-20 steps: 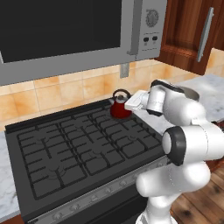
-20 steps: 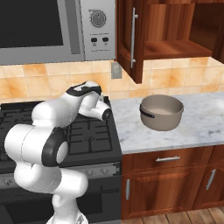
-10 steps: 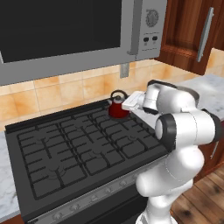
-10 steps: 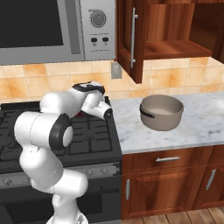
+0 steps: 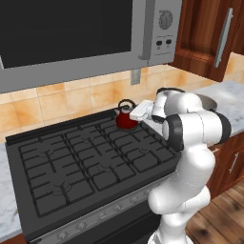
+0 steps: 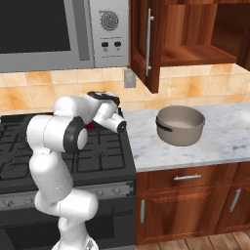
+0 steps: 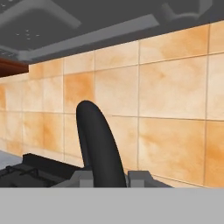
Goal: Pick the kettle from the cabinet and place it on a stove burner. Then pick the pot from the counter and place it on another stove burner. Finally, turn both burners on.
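The hand [image 5: 135, 114] stayed clamped on the kettle [image 5: 126, 119] handle [image 7: 98, 144], kettle at its 6 o'clock, over the stove [image 5: 86, 162].

One kettle [image 5: 127, 117] sits at the cooktop's [image 5: 86, 162] back right corner. One pot [image 6: 179, 125] stands on the tabletop [image 6: 219, 141]. One microwave [image 6: 58, 29] hangs above. One cabinet [image 6: 180, 34] is open, with one door [image 6: 144, 41]. One drawer handle shows below.
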Motion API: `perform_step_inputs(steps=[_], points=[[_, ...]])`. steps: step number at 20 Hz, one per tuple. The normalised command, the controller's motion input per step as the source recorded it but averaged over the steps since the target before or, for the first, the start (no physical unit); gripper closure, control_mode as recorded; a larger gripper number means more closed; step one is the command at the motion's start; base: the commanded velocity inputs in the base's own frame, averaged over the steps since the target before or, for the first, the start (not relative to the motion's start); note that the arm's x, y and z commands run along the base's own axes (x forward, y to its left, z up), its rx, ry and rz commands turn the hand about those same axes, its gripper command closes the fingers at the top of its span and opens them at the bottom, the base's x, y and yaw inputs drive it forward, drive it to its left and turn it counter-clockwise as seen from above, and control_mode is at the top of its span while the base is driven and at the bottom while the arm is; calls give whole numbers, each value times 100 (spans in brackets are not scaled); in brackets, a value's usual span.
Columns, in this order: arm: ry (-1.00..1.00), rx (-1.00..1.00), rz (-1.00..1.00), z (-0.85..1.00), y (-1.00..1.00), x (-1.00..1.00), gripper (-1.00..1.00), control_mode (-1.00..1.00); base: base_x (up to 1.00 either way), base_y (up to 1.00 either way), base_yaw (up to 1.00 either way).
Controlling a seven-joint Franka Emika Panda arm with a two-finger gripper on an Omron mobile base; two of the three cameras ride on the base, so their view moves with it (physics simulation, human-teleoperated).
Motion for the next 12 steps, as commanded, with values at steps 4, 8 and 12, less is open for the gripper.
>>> perform_step_inputs(steps=[4, 8, 12], points=[[0, 0, 0, -20, 4, 35, 100, -100, 0, 0, 0], [0, 0, 0, -20, 3, 37, 100, -100, 0, 0, 0], [0, 0, 0, -21, 1, 38, 100, -100, 0, 0, 0]])
